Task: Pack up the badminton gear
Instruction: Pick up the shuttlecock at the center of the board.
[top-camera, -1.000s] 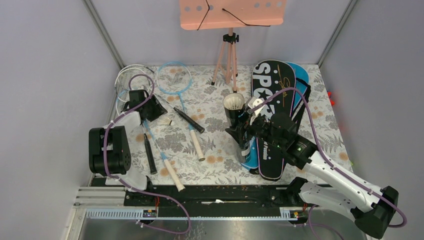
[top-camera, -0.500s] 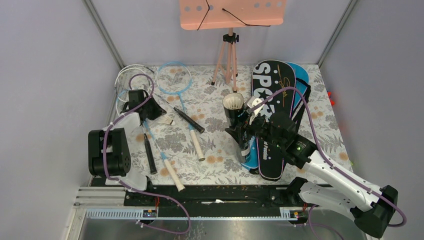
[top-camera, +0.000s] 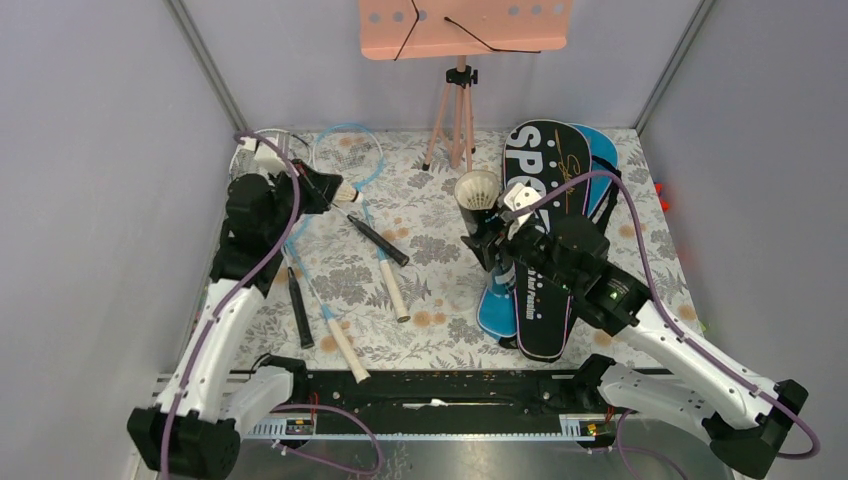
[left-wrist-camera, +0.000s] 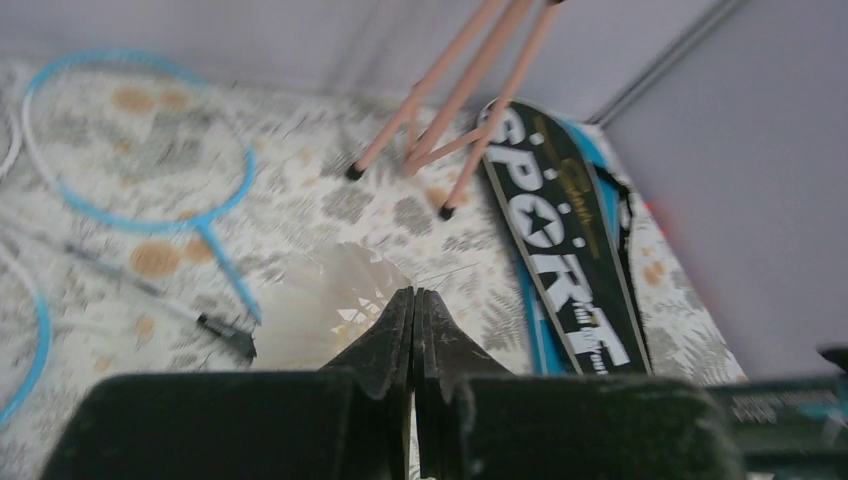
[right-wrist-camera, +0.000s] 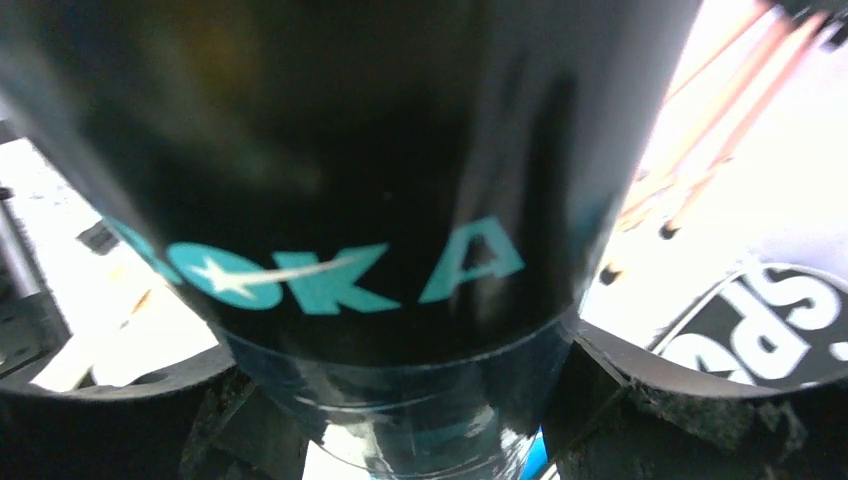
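Left claw (left-wrist-camera: 413, 300): up in the upper left of the overhead view, fingers pinched right together, no gap at all!
Shuttlecock (left-wrist-camera: 325, 300): a white feather one, caught at those closed tips and fanning out just past them; blurred in the wrist view, but it is off the bench.
Right claw (top-camera: 490, 252): centre of the overhead view, spread wide and clamped round the black tube, one finger on each side of it.
Black tube (top-camera: 472, 215): leaning, with its open mouth towards the top of the frame. Teal lettering shows in the right wrist view, and its bottom end is hidden behind the claw.
Light-blue racket (top-camera: 350, 152): hoop flat in the upper left, just beyond the shuttlecock, shaft running down towards centre.
White racket hoop (top-camera: 262, 140): far upper left corner, partly covered by the left arm.
Racket handles: two pale grips (top-camera: 396, 292) and two black ones (top-camera: 300, 312), splayed across the left half of the bench.
Black SPORT bag (top-camera: 545, 165): lies lengthways right of centre, just beside the tube.
Blue bag (top-camera: 603, 150): underneath the black one, its edge peeking out at the upper right.
Pink perforated board (top-camera: 500, 25): top centre on tripod legs (top-camera: 440, 120), which stand between the blue hoop and the bags.
Bench (top-camera: 440, 290): floral cloth.
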